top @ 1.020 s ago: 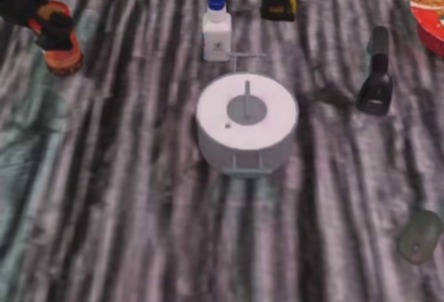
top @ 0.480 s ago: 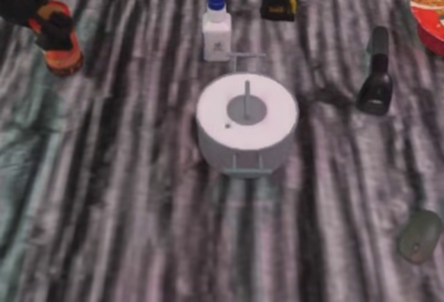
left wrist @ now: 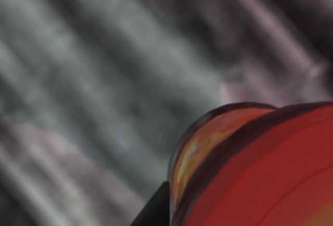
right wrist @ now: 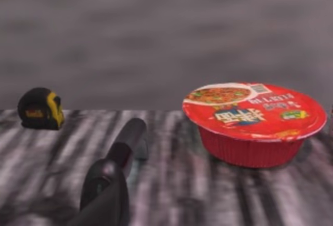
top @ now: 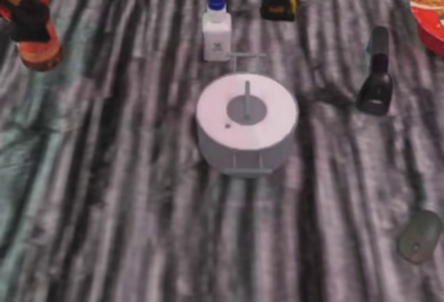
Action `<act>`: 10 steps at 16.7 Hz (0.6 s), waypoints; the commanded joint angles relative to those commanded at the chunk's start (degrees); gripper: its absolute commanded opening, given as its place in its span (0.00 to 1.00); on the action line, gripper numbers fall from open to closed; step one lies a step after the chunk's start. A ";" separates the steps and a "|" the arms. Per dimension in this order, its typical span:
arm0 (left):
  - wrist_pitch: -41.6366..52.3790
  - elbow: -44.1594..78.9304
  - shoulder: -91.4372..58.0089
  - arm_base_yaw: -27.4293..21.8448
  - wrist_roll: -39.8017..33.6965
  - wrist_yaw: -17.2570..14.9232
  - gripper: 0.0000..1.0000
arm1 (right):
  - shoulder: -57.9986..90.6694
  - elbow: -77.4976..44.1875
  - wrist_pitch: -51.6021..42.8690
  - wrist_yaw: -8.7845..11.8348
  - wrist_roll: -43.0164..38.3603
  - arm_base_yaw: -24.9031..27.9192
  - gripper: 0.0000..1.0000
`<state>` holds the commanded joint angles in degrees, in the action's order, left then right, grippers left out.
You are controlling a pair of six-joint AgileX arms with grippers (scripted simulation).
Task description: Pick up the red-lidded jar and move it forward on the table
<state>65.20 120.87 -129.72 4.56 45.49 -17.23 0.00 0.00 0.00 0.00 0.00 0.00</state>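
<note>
The counter [top: 139,232] is covered edge to edge by a wrinkled cloth streaked grey, black and white; beyond its far edge runs a plain grey strip of floor or wall.

At the far left corner the left gripper [top: 26,12] comes in from that corner, its dark jaws closed on the red-lidded jar [top: 36,42], one on each side of the orange-red lid. The jar is tilted, with its lid toward the corner and its lower body toward the middle of the counter. In the left wrist view the jar [left wrist: 260,169] fills the near corner, its dark band and label rim showing against the streaked cloth behind; whether its base touches the cloth cannot be told.

The right arm does not show in the top view, and only the tip of one of its jaws shows in its own wrist view, so their state cannot be told.

Along the far edge stand a white glue bottle [top: 216,28] with a blue cap and a black-and-yellow tape measure [top: 279,3]. A white round drum [top: 247,123] sits at the centre. Toward the right edge lies a black handheld scanner [top: 375,73], a red noodle bowl [top: 429,12] occupies the far right corner, and a grey mouse [top: 420,235] lies near the near right corner.
</note>
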 joint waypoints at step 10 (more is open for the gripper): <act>0.19 -9.71 9.69 0.53 0.41 0.07 0.00 | 0.00 0.00 0.00 0.00 0.00 0.00 1.00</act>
<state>65.38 111.16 -120.02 5.09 45.91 -17.16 0.00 0.00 0.00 0.00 0.00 0.00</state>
